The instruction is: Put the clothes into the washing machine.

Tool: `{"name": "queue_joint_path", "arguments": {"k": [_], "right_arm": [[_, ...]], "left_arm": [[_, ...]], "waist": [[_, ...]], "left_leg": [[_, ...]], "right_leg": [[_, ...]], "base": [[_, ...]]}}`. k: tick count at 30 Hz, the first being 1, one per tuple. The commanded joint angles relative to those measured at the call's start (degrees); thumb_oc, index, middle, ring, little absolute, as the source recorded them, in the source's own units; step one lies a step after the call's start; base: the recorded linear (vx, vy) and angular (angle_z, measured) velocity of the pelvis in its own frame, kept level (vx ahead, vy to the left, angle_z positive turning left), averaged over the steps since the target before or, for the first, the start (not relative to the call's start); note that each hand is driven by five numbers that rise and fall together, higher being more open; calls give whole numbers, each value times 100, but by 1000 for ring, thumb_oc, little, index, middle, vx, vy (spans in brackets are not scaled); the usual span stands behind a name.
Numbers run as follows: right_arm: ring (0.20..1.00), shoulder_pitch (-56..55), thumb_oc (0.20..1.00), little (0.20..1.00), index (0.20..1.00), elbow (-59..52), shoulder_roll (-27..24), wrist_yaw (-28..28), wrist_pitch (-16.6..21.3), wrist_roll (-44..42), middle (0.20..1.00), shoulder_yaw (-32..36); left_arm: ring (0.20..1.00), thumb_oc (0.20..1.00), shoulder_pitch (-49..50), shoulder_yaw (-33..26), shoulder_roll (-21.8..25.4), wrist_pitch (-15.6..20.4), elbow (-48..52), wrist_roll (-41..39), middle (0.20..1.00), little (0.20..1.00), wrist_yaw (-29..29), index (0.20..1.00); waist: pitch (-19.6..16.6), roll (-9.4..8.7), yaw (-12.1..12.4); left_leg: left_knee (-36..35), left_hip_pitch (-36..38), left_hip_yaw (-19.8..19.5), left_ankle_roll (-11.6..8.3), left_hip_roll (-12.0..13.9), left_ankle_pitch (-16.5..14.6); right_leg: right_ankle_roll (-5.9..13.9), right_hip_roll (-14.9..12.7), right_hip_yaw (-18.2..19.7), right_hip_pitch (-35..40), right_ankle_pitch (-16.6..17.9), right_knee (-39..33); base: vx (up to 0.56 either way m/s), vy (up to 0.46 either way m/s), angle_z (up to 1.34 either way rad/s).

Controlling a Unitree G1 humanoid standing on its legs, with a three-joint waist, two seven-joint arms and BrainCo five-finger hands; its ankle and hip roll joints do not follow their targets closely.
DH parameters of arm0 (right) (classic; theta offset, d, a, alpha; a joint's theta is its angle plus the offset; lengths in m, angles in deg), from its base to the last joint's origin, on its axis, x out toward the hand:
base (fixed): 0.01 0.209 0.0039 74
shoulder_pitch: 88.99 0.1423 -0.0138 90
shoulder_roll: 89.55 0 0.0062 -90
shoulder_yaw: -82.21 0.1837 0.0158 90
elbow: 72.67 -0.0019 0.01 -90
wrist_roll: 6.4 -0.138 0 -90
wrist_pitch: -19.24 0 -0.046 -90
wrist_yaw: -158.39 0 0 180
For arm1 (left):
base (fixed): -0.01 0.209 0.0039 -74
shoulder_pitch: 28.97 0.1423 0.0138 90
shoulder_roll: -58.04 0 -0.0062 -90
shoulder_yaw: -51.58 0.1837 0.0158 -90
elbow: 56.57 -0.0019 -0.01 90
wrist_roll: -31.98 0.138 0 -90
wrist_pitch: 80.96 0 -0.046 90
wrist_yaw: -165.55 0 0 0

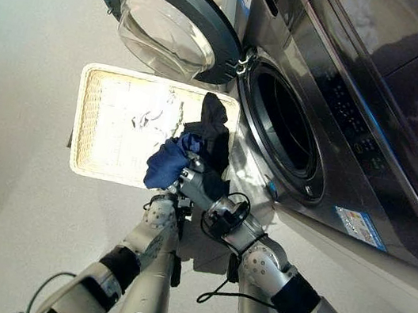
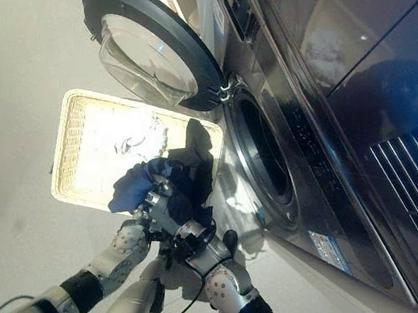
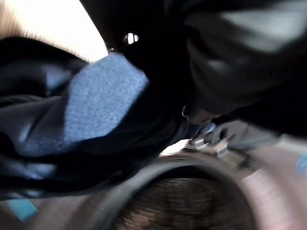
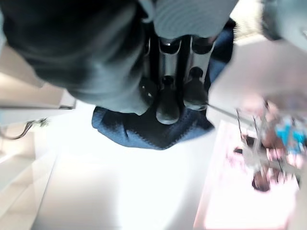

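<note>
A dark blue and black garment [image 1: 169, 162] hangs bunched over the near right corner of the wicker basket [image 1: 83, 119], just left of the washing machine's open drum [image 1: 285, 133]. Its black part [image 1: 214, 125] stands up toward the door hinge. My right hand [image 1: 198, 185] is shut on the garment from the right; the right wrist view shows its fingers [image 4: 165, 98] curled into the blue cloth [image 4: 144, 132]. My left hand [image 1: 161, 213] sits right under the bundle. In the left wrist view the blue cloth [image 3: 96, 96] lies close above the drum opening [image 3: 192, 201].
The round machine door [image 1: 168, 17] stands swung open to the left, above the basket. Light-coloured clothes [image 1: 152, 115] lie in the basket. The machine's dark front panel [image 1: 359, 125] runs along the right. Bare pale floor [image 1: 25, 53] lies left of the basket.
</note>
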Motion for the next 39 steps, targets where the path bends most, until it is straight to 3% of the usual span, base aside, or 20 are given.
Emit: {"name": "queue_joint_path", "arguments": {"k": [1, 7, 10, 17, 21, 23, 25, 26, 30, 31, 32, 33, 35, 37, 39], "right_arm": [[200, 144, 200, 200, 200, -616, 334, 612, 815, 750, 200, 602], [200, -46, 200, 200, 200, 162, -226, 1554, 1200, 1487, 200, 1598], [200, -286, 200, 200, 200, 603, -548, 1709, 1491, 1663, 200, 1952], [200, -710, 200, 200, 200, 1073, -754, 2185, 1850, 1915, 200, 2320], [200, -823, 200, 200, 200, 1352, -819, 2159, 1587, 2354, 200, 2307], [200, -777, 200, 200, 200, 1576, -970, 1981, 1258, 3020, 200, 2076], [200, -742, 200, 200, 200, 1648, -1024, 1943, 1154, 3158, 200, 1999], [200, -674, 200, 200, 200, 1765, -1135, 1953, 892, 3494, 200, 1817], [200, -672, 200, 200, 200, 1768, -1134, 1955, 891, 3497, 200, 1815], [1000, -535, 1000, 1000, 1000, 1882, -1290, 2045, 649, 3964, 1000, 1572], [1000, -535, 1000, 1000, 1000, 1882, -1290, 2045, 649, 3964, 1000, 1572], [1000, -338, 1000, 1000, 1000, 1974, -1485, 2467, 218, 5114, 1000, 1342], [1000, -261, 1000, 1000, 1000, 2042, -1568, 2514, 72, 5522, 1000, 1267], [1000, -93, 1000, 1000, 1000, 2113, -1875, 2494, -546, 6632, 1000, 1019], [1000, 4, 1000, 1000, 1000, 2240, -2127, 2258, -1034, 7064, 1000, 789]], "left_arm": [[200, 200, 64, -198, 74, 862, 442, -1321, 200, 200, -1393, 200], [200, 200, 672, -912, 300, 1115, 1126, -2152, 200, 200, -2261, 200], [200, 200, 902, -1199, 514, 1098, 1558, -2072, 200, 200, -2388, 200], [200, 200, 1089, -1309, 828, 1073, 2161, -1689, 200, 200, -2418, 200], [200, 200, 1133, -1299, 965, 827, 2524, -1649, 200, 200, -2675, 200], [200, 200, 1069, -1214, 1066, 566, 2728, -1580, 200, 200, -2891, 200], [200, 200, 1039, -1189, 1094, 509, 2734, -1564, 200, 200, -2960, 200], [200, 200, 979, -1121, 1140, 376, 2796, -1506, 200, 200, -3068, 200], [200, 200, 981, -1123, 1139, 373, 2797, -1505, 200, 200, -3067, 200], [200, 200, 886, -993, 1234, 184, 2919, -1347, 200, 200, -3085, 200], [200, 200, 886, -993, 1234, 184, 2919, -1347, 200, 200, -3085, 200], [200, 200, 770, -878, 1381, 200, 2960, -1204, 200, 200, -2812, 200], [200, 200, 740, -878, 1408, 226, 2975, -1202, 200, 200, -2701, 200], [200, 200, 702, -982, 1500, 332, 3036, -1231, 200, 200, -2497, 200], [200, 200, 662, -1098, 1597, 462, 3152, -1250, 200, 200, -2262, 200]], "waist": [[-82, -221, 85], [-82, -106, 134], [-82, -42, 183], [-82, 41, 212], [-82, 86, 226], [-83, 105, 249], [-83, 108, 252], [-84, 111, 262], [-84, 112, 259], [-91, 110, 264], [-91, 110, 264], [-112, 107, 250], [-113, 103, 248], [-135, 74, 263], [-147, 33, 301]], "left_leg": [[156, 27, 17, 102, -411, -346], [120, 267, -35, 100, -421, -435], [148, 384, -66, 107, -434, -488], [156, 638, -120, 115, -450, -528], [135, 818, -137, 121, -461, -544], [164, 887, -148, 115, -472, -546], [168, 908, -152, 112, -472, -547], [171, 954, -167, 107, -476, -550], [168, 958, -168, 107, -475, -550], [152, 1034, -158, 103, -472, -550], [152, 1034, -158, 103, -472, -550], [141, 1082, -135, 87, -466, -554], [135, 1093, -125, 87, -467, -560], [126, 1114, -102, 78, -458, -573], [153, 1113, -106, 82, -452, -585]], "right_leg": [[400, 31, -86, 186, 23, -266], [373, -1, -158, 448, -48, -314], [354, -29, -210, 602, -90, -325], [335, -52, -264, 898, -158, -312], [330, -67, -290, 1094, -205, -295], [317, -91, -324, 1180, -227, -261], [320, -94, -332, 1205, -233, -255], [321, -101, -336, 1260, -236, -261], [321, -101, -337, 1265, -236, -264], [326, -105, -349, 1352, -226, -307], [326, -105, -349, 1352, -226, -307], [340, -101, -325, 1411, -204, -363], [341, -97, -318, 1425, -204, -376], [356, -89, -302, 1459, -213, -409], [359, -81, -307, 1493, -221, -410]], "base": [[2, -31, 13], [2, -3, 5], [-1, 3, 8], [-6, -1, 6], [-2, -4, 1], [-11, -24, 9], [-3, -22, 10], [1, -22, 9], [1, -4, 1], [0, 0, 0], [-1, -21, 3], [0, 0, 0], [0, 0, 0], [-20, -48, 0], [-5, -97, -1]]}}
